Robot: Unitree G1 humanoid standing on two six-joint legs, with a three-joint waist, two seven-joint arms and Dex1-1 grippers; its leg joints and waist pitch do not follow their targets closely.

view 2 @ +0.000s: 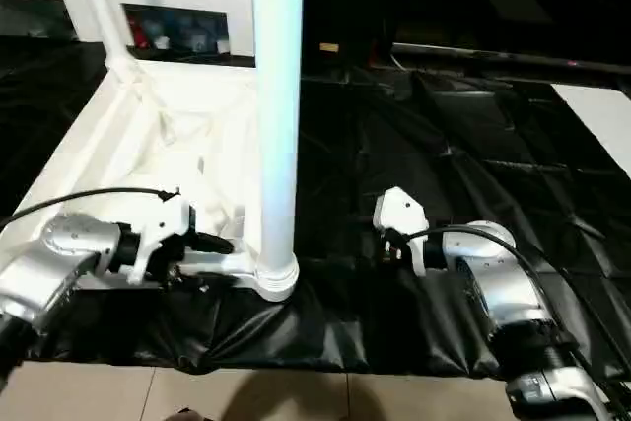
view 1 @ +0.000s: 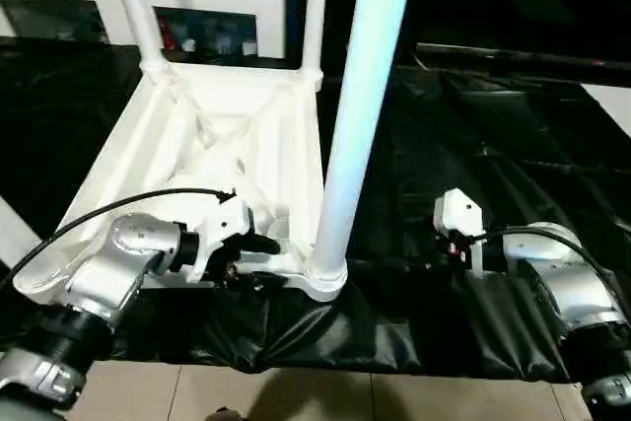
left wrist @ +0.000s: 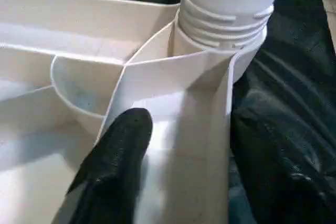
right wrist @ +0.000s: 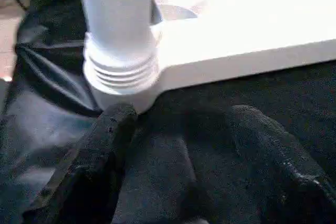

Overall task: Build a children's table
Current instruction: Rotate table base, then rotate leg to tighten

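White table (view 1: 261,130) upturned, leg (view 1: 360,96) socketed, left gripper (left wrist: 178,145) straddling rim

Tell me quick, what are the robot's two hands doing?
Left gripper: open, one finger inside the table top's near wall, one outside; holding nothing.
Right gripper: open and empty, over the black sheet.

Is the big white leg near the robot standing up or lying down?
Standing up. The leg rises straight from the corner socket of the upside-down table top.
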